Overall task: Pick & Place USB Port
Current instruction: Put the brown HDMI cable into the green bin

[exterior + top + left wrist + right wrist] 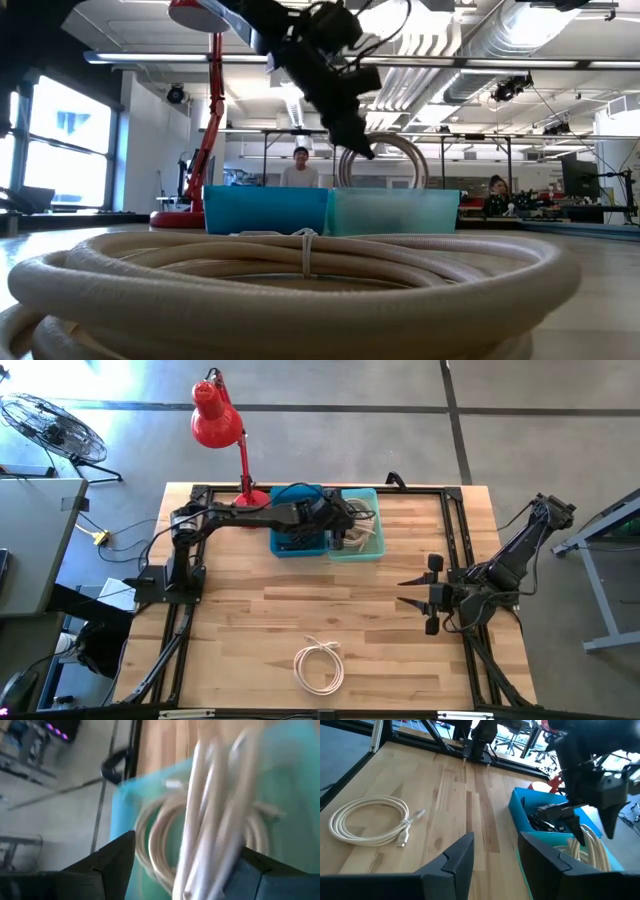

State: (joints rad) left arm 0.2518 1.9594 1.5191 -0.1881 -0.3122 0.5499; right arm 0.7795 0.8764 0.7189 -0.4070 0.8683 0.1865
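Left wrist view first: the white cable point(205, 820) I'm placing hangs between my left gripper's point(185, 865) fingers, over the teal bin point(280, 780), with other pale coils already lying in there. The picture is smeared, so I cannot tell whether the fingers pinch the cable or have let it go. I judge I'm at the drop, which is why the arm reaches out over that bin and not the blue bin point(298, 535) beside it, where dark cables sit. In the high view the left gripper point(340, 532) hovers just above the teal bin's point(370, 550) contents. A second coiled cable point(320, 666) waits on the table's point(250, 620) near side, well apart. My right gripper point(412, 595) rests at the right edge, jaws spread and empty.
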